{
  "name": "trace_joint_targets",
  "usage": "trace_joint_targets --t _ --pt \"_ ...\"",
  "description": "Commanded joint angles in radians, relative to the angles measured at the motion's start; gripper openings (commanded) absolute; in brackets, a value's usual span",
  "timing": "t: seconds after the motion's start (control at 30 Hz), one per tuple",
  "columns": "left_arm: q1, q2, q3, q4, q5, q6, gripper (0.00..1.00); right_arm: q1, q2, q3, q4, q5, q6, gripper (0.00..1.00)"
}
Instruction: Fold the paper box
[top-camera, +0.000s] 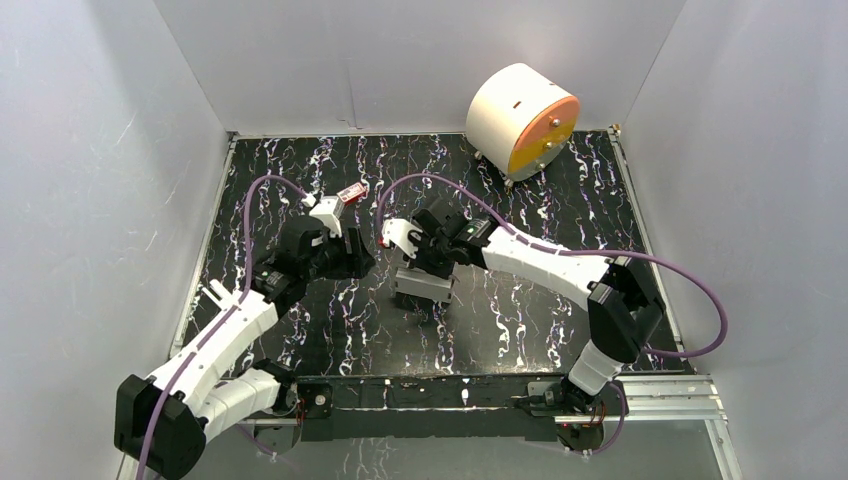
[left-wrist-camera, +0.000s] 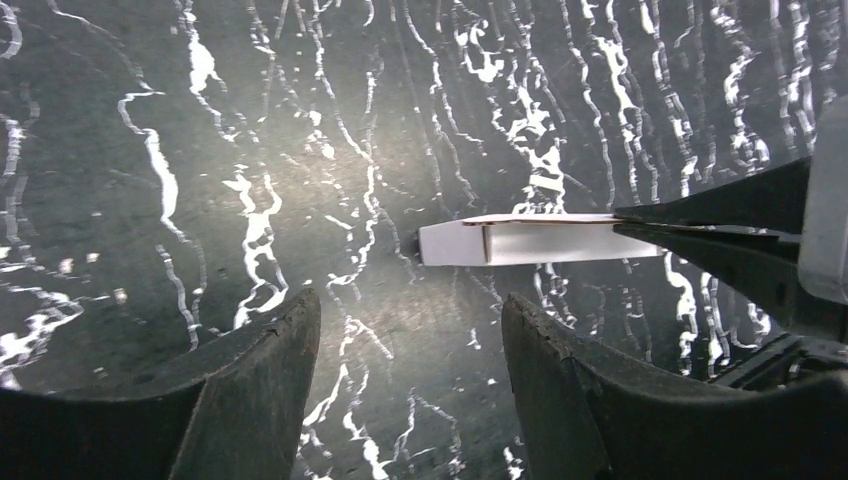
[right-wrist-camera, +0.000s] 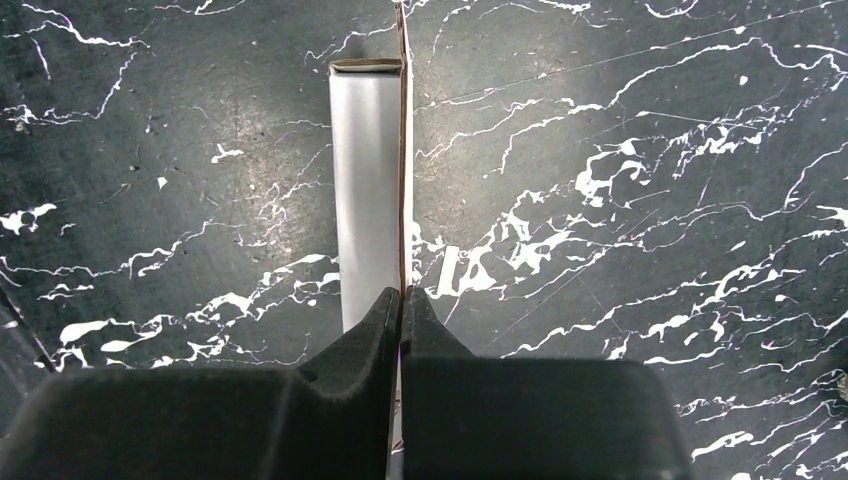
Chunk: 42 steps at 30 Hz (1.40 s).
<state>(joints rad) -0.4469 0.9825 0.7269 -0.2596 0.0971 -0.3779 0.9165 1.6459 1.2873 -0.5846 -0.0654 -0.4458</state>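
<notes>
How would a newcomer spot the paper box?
On the black marbled table, look at its middle. The paper box is the slim white cardboard box pinched by the right pincer, unlike the big white cylinder with an orange face at the far edge.

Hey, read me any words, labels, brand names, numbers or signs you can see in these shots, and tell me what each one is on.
No text can be read in any view.
The paper box: the white faces that show are blank.
The small red item: pale marks, too small to read.
The white cylinder: no lettering visible on it or its orange face.
</notes>
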Motion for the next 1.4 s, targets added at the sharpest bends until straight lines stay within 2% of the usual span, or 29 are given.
trace_joint_targets --t 0.0,0.1,0.27,0.5,0.87,1.07,1.37 --pt "0.005 -0.006 -0.094 0.223 0.096 -0.116 0.63 -0.001 -0.028 -0.053 0.032 0.018 -0.036 0.01" --pt "-0.003 0.010 -0.212 0.448 0.101 -0.167 0.61 -0.001 -0.014 -0.053 0.033 0.024 -0.049 0.02" --pt "-0.015 0.033 -0.360 0.763 0.074 -0.094 0.60 -0.001 0.006 -0.055 0.030 0.035 -0.055 0.03" --pt "-0.016 0.038 -0.455 1.021 0.161 0.078 0.57 -0.002 0.002 -0.063 0.032 0.037 -0.070 0.02" --pt "-0.019 0.108 -0.437 1.104 0.303 0.240 0.56 -0.001 -0.012 -0.045 0.031 0.023 -0.068 0.03" --pt "-0.019 0.115 -0.449 1.115 0.376 0.423 0.54 0.000 -0.020 -0.049 0.029 0.026 -0.067 0.03" --pt "-0.019 0.195 -0.410 1.113 0.458 0.516 0.44 0.001 -0.033 -0.051 0.034 0.015 -0.068 0.03"
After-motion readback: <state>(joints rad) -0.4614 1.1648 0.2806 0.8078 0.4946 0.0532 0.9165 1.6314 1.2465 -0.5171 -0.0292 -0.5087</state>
